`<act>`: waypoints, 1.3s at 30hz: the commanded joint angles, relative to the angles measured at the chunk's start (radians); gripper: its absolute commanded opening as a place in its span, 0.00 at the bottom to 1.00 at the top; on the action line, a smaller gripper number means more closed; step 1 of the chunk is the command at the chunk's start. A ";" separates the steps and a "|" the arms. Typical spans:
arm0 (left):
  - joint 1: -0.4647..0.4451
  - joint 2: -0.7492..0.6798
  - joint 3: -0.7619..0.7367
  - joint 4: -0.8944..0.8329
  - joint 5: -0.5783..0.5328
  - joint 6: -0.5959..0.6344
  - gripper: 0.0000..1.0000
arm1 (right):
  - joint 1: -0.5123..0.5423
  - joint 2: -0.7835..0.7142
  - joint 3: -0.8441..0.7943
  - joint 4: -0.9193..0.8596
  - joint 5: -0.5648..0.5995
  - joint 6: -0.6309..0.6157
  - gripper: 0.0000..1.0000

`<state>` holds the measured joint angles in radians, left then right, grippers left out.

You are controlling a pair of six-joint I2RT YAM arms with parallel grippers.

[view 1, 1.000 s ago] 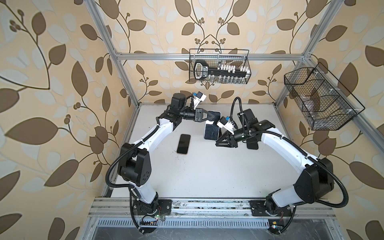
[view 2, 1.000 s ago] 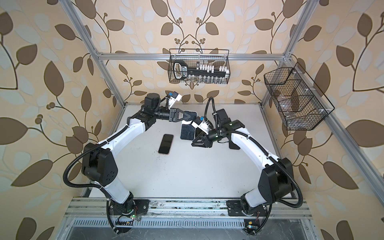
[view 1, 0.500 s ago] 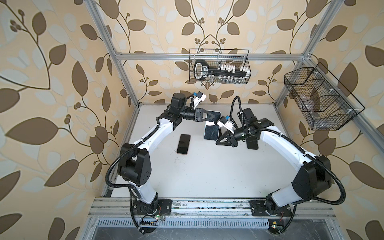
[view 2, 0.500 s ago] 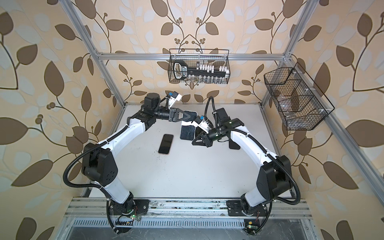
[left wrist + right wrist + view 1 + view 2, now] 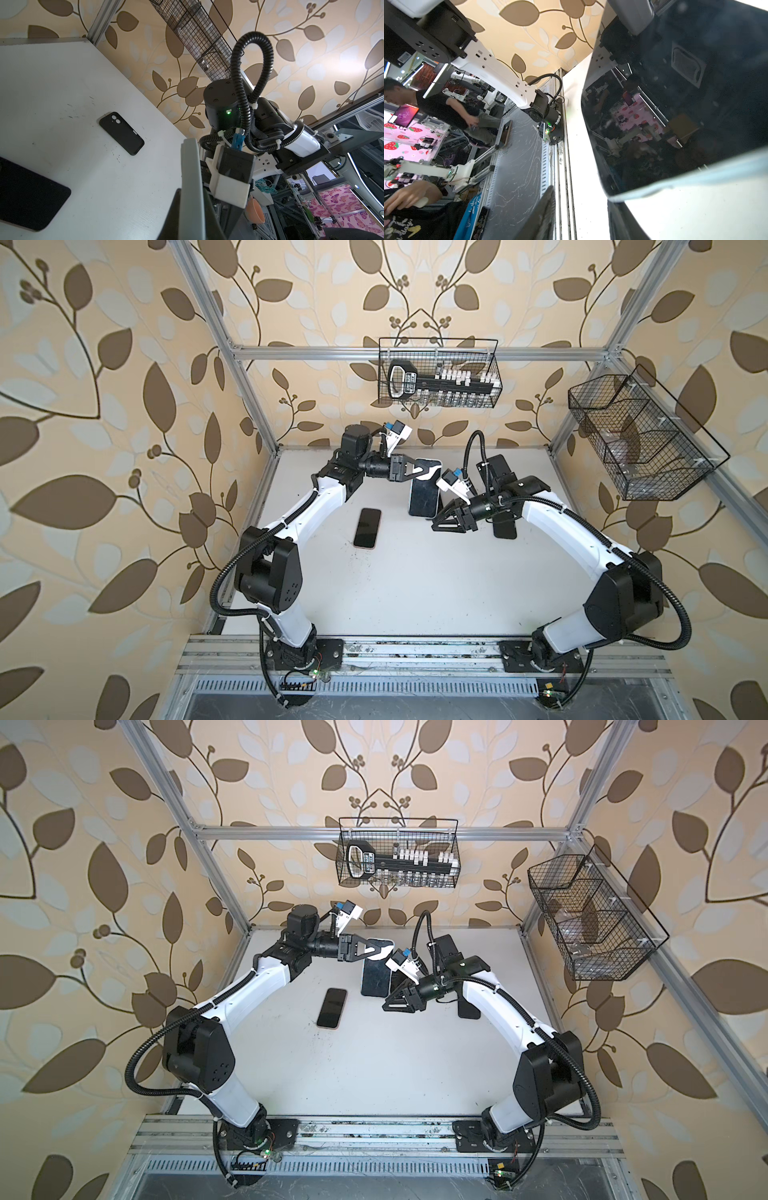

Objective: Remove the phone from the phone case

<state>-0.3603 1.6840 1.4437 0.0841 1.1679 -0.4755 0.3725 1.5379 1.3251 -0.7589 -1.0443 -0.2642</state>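
Holding the phone point(image 5: 423, 499) upright by one end — a shaky grip

My left gripper point(image 5: 432, 472) was clamped on its top, the pale phone case point(image 5: 695, 175) on it, lower end at the table point(image 5: 415, 593); my right gripper point(image 5: 436, 526), jaws apart, sat beside it. Pinched so, it could swing or slip out. The back basket point(image 5: 440, 340) held a black rack point(image 5: 457, 383) of white pieces; the side basket point(image 5: 598, 400) — something clear, unidentifiable.

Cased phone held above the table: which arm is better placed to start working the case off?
Right, probably. The left end effector is shut on the cased phone at its top edge, so it is occupied. The right end effector is open and empty, beside the phone's lower end.
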 commanded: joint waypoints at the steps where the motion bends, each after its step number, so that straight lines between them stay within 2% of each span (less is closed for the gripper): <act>1: -0.039 -0.064 -0.005 0.034 0.059 -0.013 0.00 | -0.004 -0.036 0.035 0.168 0.009 0.025 0.45; 6: -0.040 -0.070 0.004 0.042 0.062 -0.026 0.00 | -0.010 -0.030 0.023 0.189 0.061 0.046 0.46; 9: -0.040 -0.074 0.007 0.043 0.061 -0.028 0.00 | -0.009 -0.024 0.014 0.186 0.042 0.041 0.45; 14: -0.040 -0.070 0.014 0.048 0.051 -0.030 0.00 | -0.006 -0.021 0.019 0.108 0.002 -0.024 0.44; 17: -0.040 -0.056 0.030 0.046 0.055 -0.034 0.00 | -0.006 -0.022 0.029 0.026 -0.021 -0.082 0.50; 22: -0.039 -0.027 0.061 0.034 0.066 -0.034 0.00 | -0.007 -0.034 0.032 -0.055 -0.025 -0.140 0.51; 30: -0.039 -0.021 0.068 0.029 0.071 -0.034 0.00 | -0.007 -0.041 0.026 -0.060 -0.039 -0.146 0.35; 32: -0.039 -0.020 0.066 0.028 0.074 -0.034 0.00 | -0.008 -0.041 0.028 -0.059 -0.040 -0.147 0.28; 36: -0.039 -0.024 0.060 0.026 0.080 -0.030 0.00 | -0.007 -0.042 0.031 -0.053 -0.052 -0.147 0.26; 39: -0.039 -0.027 0.055 0.017 0.081 -0.019 0.00 | -0.004 -0.044 0.032 -0.049 -0.059 -0.149 0.19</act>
<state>-0.4046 1.6825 1.4631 0.0719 1.2137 -0.4999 0.3641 1.5166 1.3262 -0.7971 -1.0569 -0.3706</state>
